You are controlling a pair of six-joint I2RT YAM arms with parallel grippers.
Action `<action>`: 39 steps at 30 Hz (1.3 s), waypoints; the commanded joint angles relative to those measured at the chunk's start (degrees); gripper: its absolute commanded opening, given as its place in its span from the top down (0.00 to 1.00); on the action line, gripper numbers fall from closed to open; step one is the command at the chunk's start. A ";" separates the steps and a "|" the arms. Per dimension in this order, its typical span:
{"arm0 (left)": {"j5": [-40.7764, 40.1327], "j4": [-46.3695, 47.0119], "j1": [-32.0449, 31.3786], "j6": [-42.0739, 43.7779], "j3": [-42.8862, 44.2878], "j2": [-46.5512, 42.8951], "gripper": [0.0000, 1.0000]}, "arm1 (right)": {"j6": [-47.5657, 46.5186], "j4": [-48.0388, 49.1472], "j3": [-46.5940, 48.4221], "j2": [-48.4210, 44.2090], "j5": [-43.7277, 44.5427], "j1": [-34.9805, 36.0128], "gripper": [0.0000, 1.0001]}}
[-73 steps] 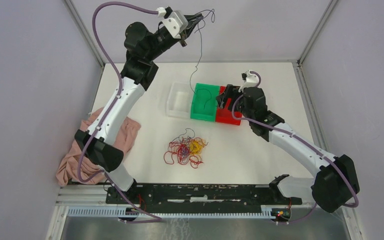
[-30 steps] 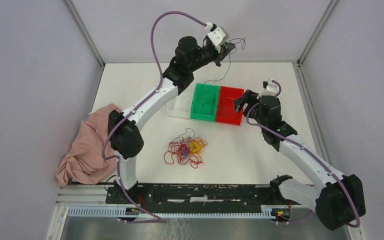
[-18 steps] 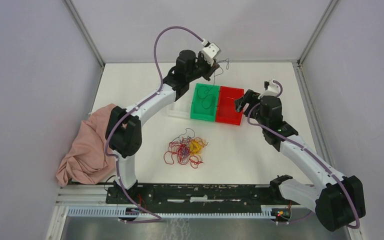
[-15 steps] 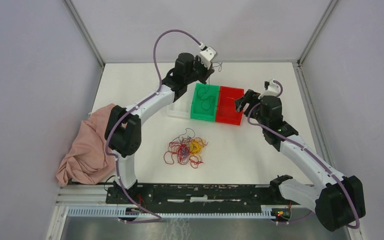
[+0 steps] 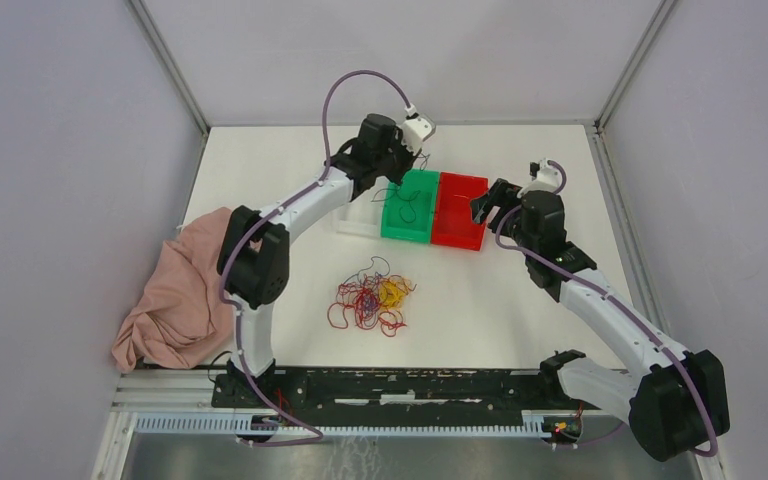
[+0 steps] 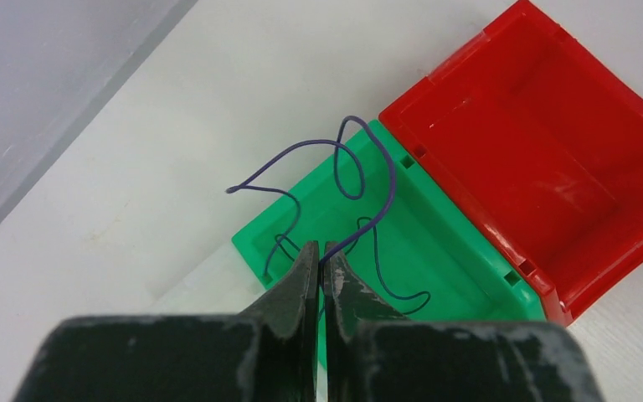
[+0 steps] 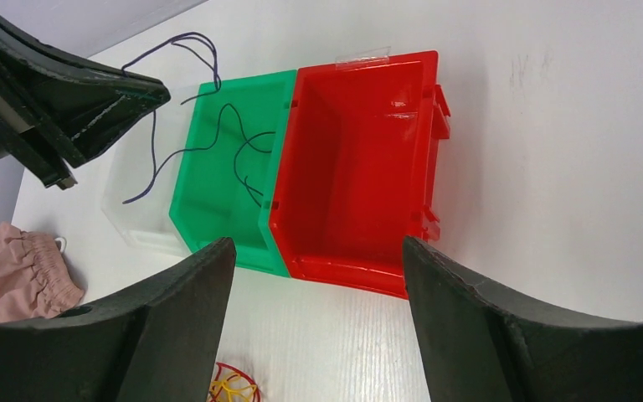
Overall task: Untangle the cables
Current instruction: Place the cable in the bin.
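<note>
A tangle of red, yellow and dark cables lies on the white table in front of the bins; its edge shows in the right wrist view. My left gripper is shut on one dark blue cable, pinched at the tips. It hovers at the back left corner of the green bin. The cable's loops lie inside that bin, with one end trailing over the clear bin. My right gripper stands open and holds nothing, just right of the red bin.
A clear bin sits left of the green one, the three in a row. The red bin holds nothing. A pink cloth is heaped at the table's left edge. Grey walls close the back and sides.
The left arm has come down from high at the back wall toward the green bin, and the hanging blue cable now lies coiled in it. The right arm has moved right, off the red bin.
</note>
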 commanded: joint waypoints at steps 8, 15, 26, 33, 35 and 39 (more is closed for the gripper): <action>-7.98 -14.54 -4.70 5.41 12.53 10.40 0.97 | 0.19 1.22 0.07 -0.43 0.08 -0.99 0.20; -15.08 -16.61 -6.42 2.15 14.16 13.88 0.97 | 0.26 1.37 -0.34 -0.25 -0.25 -1.40 0.20; -14.21 -22.20 -5.87 -1.95 25.54 17.96 0.49 | 0.54 1.86 -0.63 0.09 -1.29 -1.60 0.20; -10.00 -25.22 -3.74 -1.96 26.14 13.05 0.29 | 1.04 1.95 -0.76 0.25 -2.22 -1.59 0.20; -9.15 -26.39 -3.31 -1.26 25.54 11.26 0.24 | 1.25 1.94 -0.57 0.57 -2.77 -1.64 0.20; -3.34 -30.45 -1.00 0.01 24.99 7.66 0.19 | 0.07 1.95 0.03 1.45 -7.17 -1.60 0.20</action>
